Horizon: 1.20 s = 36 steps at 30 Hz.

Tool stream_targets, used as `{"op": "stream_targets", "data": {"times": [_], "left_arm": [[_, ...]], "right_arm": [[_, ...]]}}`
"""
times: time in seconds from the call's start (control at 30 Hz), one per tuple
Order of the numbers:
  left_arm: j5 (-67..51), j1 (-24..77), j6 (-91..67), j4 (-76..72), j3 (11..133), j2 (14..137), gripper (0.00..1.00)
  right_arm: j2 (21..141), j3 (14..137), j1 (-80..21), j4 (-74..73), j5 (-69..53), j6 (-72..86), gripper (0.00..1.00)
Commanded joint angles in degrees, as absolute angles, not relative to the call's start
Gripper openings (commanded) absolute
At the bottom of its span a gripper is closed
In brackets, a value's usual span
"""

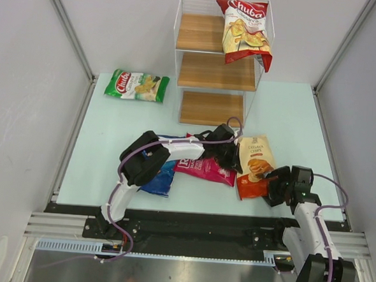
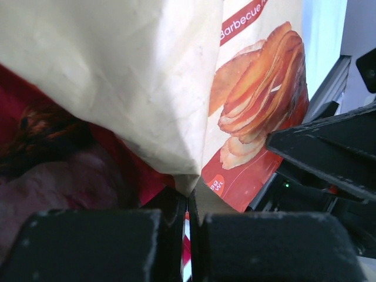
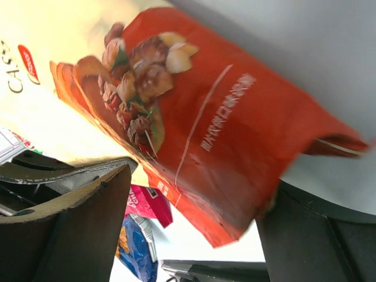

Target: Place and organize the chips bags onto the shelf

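Orange-and-cream bag (image 1: 255,165) stretches between both arms just short of the shelf (image 1: 214,71), long axis pointing toward it, cream far-left edge pinched in the pressed-together left gripper (image 1: 233,155), orange near end straddled by the wide-spread right gripper (image 1: 271,184).

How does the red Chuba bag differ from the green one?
The red Chuba bag is on the shelf, draped over its upper boards at the right; the green Chuba bag lies flat on the table, left of the shelf. Red packaging against green. Both carry the Chuba logo.
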<state>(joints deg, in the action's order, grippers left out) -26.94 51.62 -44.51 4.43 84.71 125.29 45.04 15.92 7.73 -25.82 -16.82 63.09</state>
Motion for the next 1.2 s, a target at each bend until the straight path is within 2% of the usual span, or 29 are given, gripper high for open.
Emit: {"op": "stream_targets", "data": {"times": [0.0,0.1,0.37,0.5,0.53,0.6,0.63,0.7,0.73,0.77,0.87,0.9,0.93,1.03,1.17], "left_arm": [[-31.37,51.5,-44.47,8.61,88.42,125.24,0.0],[-32.95,51.5,-44.74,10.28,88.86,124.72,0.0],[-34.54,51.5,-41.93,14.32,87.72,123.14,0.0],[-35.33,51.5,-40.7,15.29,87.01,122.52,0.0],[-35.77,51.5,-40.43,15.12,86.66,122.26,0.0],[-36.21,51.5,-40.17,14.5,86.49,121.99,0.0],[-36.47,51.5,-39.99,14.5,86.48,121.91,0.0],[-36.91,51.42,-39.47,14.33,86.66,121.64,0.0],[-36.83,51.33,-39.29,14.59,86.83,121.29,0.02],[-36.65,51.33,-39.2,14.76,86.92,120.85,0.05],[-35.43,50.89,-37.89,15.72,86.92,118.05,0.24],[-34.55,50.8,-36.92,16.52,87.01,116.99,0.36],[-32.89,50.71,-36.48,19.05,87.62,115.59,0.41],[-28.49,50.19,-35.33,21.96,87.8,109.79,0.49],[-23.57,47.39,-35.51,26.97,88.24,104.43,0.51]], "right_arm": [[46.23,12.92,2.03,-21.46,-10.55,68.2,0.86],[47.45,12.83,-1.48,-16.98,-8.62,70.13,0.86],[53.08,14.24,-2.64,-9.15,-5.28,69.35,0.86],[56.07,15.29,-2.81,-6.24,-5.27,69.52,0.79],[56.77,16.08,-2.81,-5.98,-5.36,68.91,0.68],[56.78,16.78,-2.81,-6.06,-5.01,68.12,0.57],[56.43,17.14,-2.9,-6.67,-4.75,67.85,0.43],[55.47,17.93,-2.99,-8.25,-4.48,66.98,0.3],[54.94,18.28,-2.9,-9.04,-4.4,66.54,0.2],[53.54,18.8,-2.81,-9.84,-4.39,65.84,0.16],[50.46,19.33,-2.47,-11.95,-5.97,62.42,0.07],[49.93,20.55,-2.29,-13.78,-6.76,61.18,0.05],[49.4,21.52,-1.94,-15.45,-7.64,59.87,0.04],[47.47,26.0,-1.58,-22.13,-8.0,54.42,0.01],[45.09,32.07,-0.44,-27.94,-9.4,50.72,0.0]]}}
